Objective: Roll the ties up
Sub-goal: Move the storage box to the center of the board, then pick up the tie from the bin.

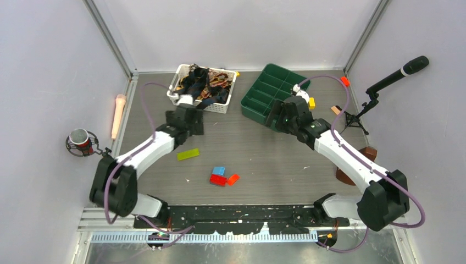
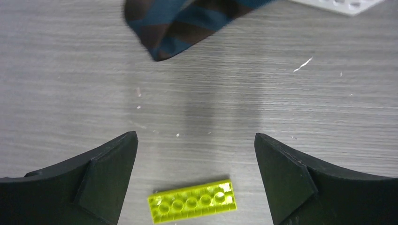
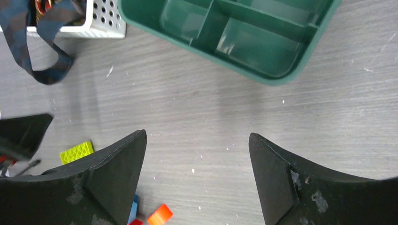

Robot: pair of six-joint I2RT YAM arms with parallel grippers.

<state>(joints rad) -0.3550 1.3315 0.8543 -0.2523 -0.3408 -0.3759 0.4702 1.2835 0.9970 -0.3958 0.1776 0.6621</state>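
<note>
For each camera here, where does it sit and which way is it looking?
Top external: above and behind the bases, looking down on the table; left arm and right arm show.
Left wrist: on the left arm, facing down; open left tool over a lime brick, striped tie beyond.
Right wrist: on the right arm, facing down; open right tool, green tray and white basket beyond.
Shared: both wrist views show the lime brick and striped tie.

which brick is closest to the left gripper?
The lime-green flat brick, alone right by the open left gripper. The red brick, blue brick and orange brick cluster farther off, mid-table.
</note>
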